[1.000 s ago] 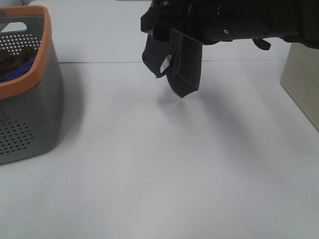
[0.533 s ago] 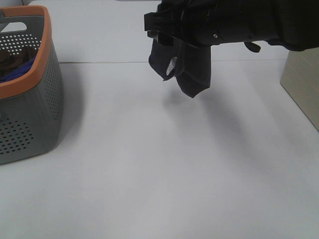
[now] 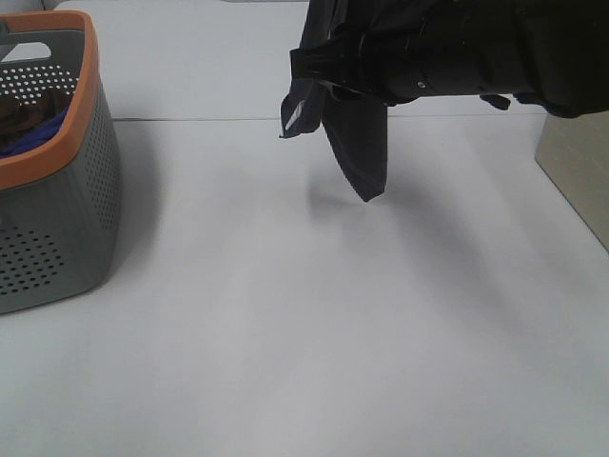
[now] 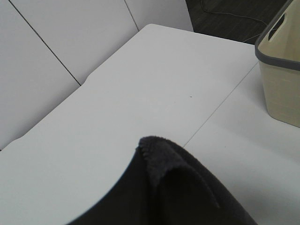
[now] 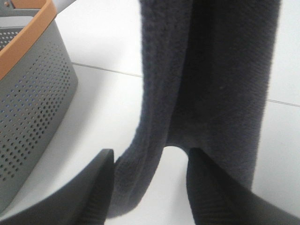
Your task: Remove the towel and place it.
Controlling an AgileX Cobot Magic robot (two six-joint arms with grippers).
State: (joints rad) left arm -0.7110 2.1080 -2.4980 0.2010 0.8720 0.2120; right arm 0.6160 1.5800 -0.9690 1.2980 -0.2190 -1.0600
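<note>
The towel (image 3: 360, 143), dark navy-black, hangs in the air over the far middle of the white table, with its white tag (image 3: 293, 116) sticking out to the left. In the left wrist view a fold of the towel (image 4: 178, 187) fills the near edge and hides my left gripper's fingers, which are shut on it. My right gripper (image 5: 151, 155) is open, its two fingers standing on either side of a hanging fold of the towel (image 5: 211, 70). In the exterior view the black right arm (image 3: 447, 52) reaches in from the right at the towel's top.
A grey perforated basket with an orange rim (image 3: 67, 219) stands at the left edge of the table, with a bright blue cloth (image 3: 33, 138) inside it. A beige bin (image 3: 576, 162) sits at the right edge.
The black arm has shifted a little to the right. The towel's tag corner has swung out to the left and the hanging part has narrowed into a long fold.
</note>
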